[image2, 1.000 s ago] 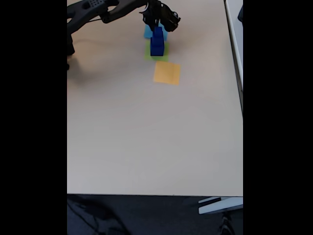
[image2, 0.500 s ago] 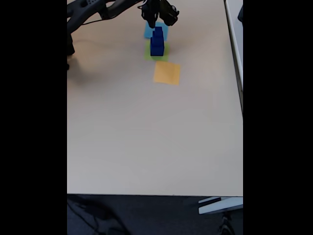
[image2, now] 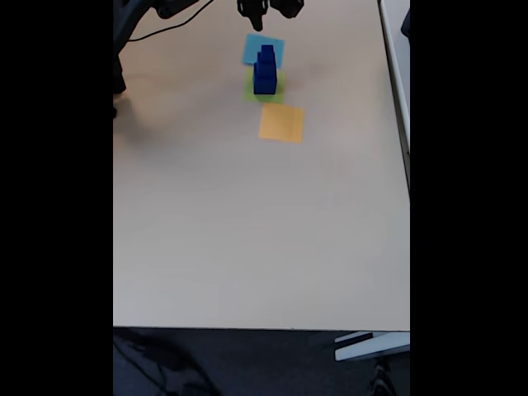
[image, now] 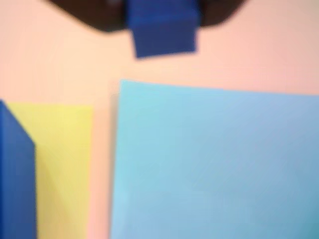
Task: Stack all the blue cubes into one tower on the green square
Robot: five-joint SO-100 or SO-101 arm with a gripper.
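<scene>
Blue cubes: stacked as one tower on green square, individual count unclear. Paper squares on desk: three — green, light-blue, orange. End effector: above light-blue square; holding another blue cube.

Pale beige tabletop under soft even light, dark floor beyond its near edge.

Office or lab workspace.
Suggested by a plain pale beige laminate desk, dark carpeted floor below its edge, and a grey-white neighbouring desk edge alongside.
</scene>
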